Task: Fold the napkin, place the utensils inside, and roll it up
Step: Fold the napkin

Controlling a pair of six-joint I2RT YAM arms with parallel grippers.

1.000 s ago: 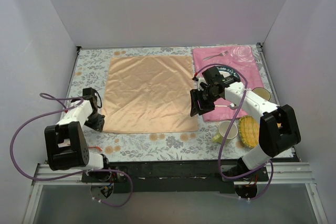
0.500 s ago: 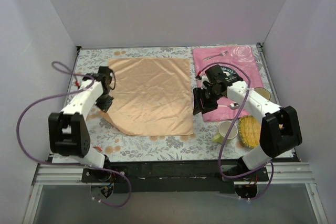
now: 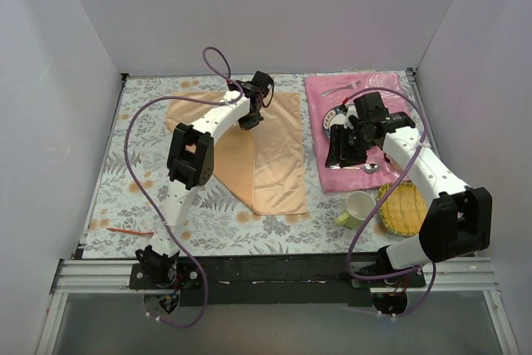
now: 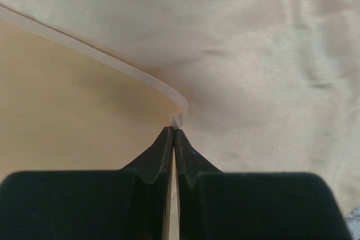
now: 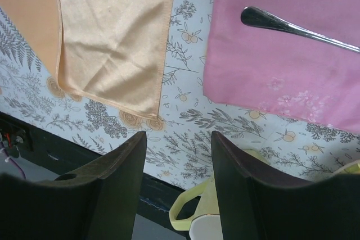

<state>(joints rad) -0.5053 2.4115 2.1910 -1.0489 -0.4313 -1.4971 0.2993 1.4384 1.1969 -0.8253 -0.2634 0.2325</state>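
Where it folds over, the napkin (image 3: pixel 278 172) seems darker.

You'll find the napkin (image 3: pixel 278 160) at center frame in the top view: peach-orange, faintly shiny, thin, and partly doubled over. Its left portion is raised and drawn rightward across the rest, with one hemmed corner pinched in the closed left end effector (image 3: pixel 249 118). Its right edge and lower right corner lie flat on the surface (image 3: pixel 150 122). Your fork (image 3: pixel 341 87) lies slanted at upper right on the pink placemat (image 3: pixel 391 93). Your spoon (image 3: pixel 368 169) lies near that placemat's lower edge, well apart from the fork.
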